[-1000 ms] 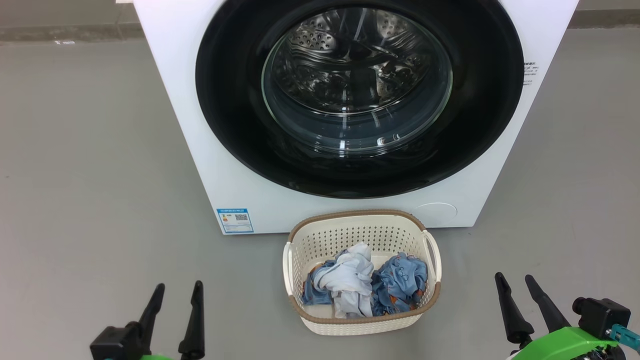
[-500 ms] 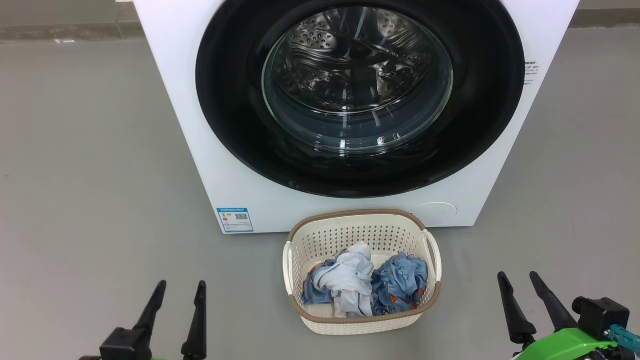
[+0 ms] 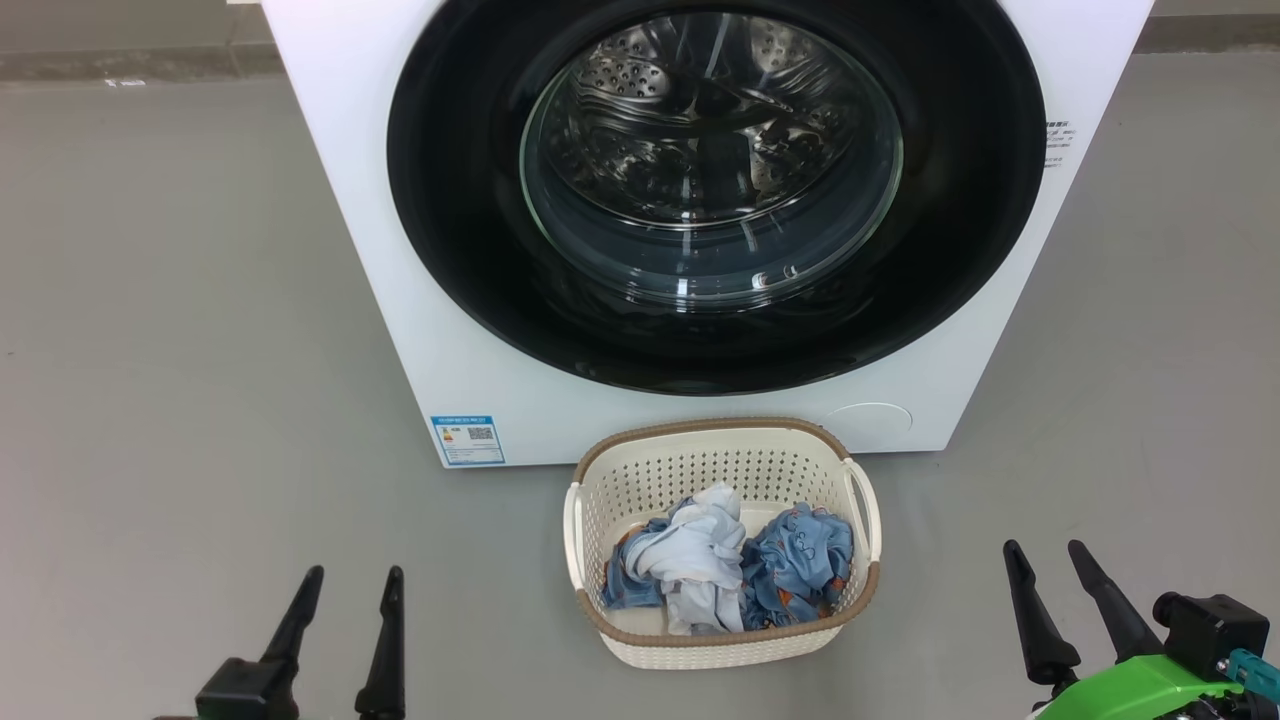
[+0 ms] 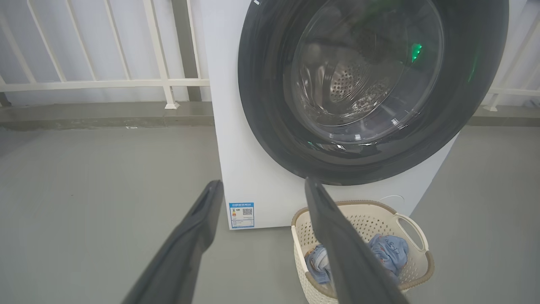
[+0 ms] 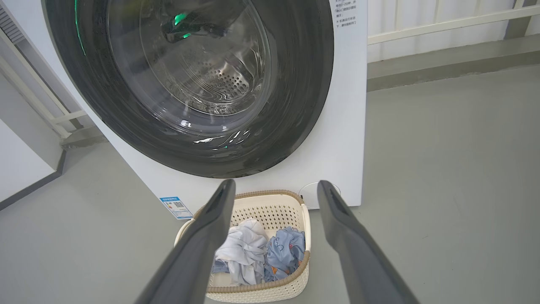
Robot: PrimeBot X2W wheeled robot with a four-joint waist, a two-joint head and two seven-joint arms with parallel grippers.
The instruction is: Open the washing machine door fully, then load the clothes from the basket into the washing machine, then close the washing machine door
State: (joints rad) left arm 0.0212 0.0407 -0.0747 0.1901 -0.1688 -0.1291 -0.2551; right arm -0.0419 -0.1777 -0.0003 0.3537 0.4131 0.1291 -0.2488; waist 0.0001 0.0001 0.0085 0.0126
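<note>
Two claws, L claw (image 3: 355, 575) and R claw (image 3: 1043, 548), are hanging low, fingers spread, gripping nothing.
You're flanking the basket (image 3: 720, 430) w/ them, prob. keeping the lane to the door (image 3: 450, 200) clear; door's sitting shut on washer (image 3: 345, 150), clothes (image 3: 700, 560) lying in basket just in front.

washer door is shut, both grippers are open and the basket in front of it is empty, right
Not quite: the basket is not empty. The head view shows a pale white-blue garment and a blue printed garment lying in it. The rest stands: the washing machine door is shut, and the left gripper and right gripper are open.
</note>
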